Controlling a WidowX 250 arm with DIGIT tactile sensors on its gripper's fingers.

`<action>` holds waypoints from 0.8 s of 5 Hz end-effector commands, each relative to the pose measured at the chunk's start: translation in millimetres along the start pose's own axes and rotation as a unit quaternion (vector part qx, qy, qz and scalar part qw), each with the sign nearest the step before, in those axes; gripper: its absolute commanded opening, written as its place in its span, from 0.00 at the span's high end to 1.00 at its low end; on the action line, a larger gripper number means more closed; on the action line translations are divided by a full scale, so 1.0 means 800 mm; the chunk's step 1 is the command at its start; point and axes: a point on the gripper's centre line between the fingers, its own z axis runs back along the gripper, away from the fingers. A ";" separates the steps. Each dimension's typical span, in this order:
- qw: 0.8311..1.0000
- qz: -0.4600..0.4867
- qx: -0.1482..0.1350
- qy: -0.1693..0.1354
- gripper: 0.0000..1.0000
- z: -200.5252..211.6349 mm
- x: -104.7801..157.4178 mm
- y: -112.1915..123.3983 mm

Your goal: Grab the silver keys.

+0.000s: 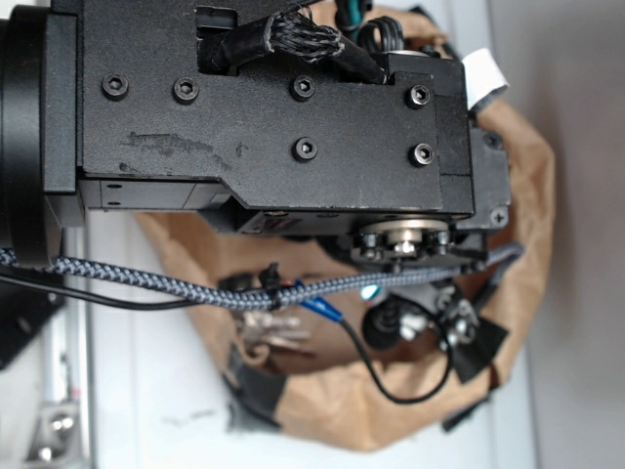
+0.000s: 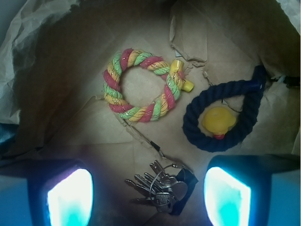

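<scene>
The silver keys (image 2: pixel 160 188) lie fanned out on a thin wire ring on the brown paper floor of a bag, with a small black tag (image 2: pixel 187 181) at their right. In the wrist view my gripper (image 2: pixel 148 193) is open. Its two glowing cyan pads (image 2: pixel 70 197) stand wide apart, one left and one right of the keys, and neither touches them. From the exterior view the keys (image 1: pixel 273 330) show under the black arm (image 1: pixel 273 107), inside the bag.
A multicoloured twisted rope ring (image 2: pixel 141 84) lies beyond the keys. A navy rope loop (image 2: pixel 221 115) around a yellow toy (image 2: pixel 218 121) lies to the right. The crumpled paper bag walls (image 2: pixel 28 56) rise on all sides. A braided cable (image 1: pixel 146 278) crosses the exterior view.
</scene>
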 end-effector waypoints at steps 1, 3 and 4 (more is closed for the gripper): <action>0.995 0.096 0.000 -0.038 0.00 -0.038 0.018 0.028; 0.992 0.128 0.008 0.004 0.00 -0.075 0.001 0.031; 0.992 0.118 0.010 0.036 0.00 -0.090 -0.012 0.026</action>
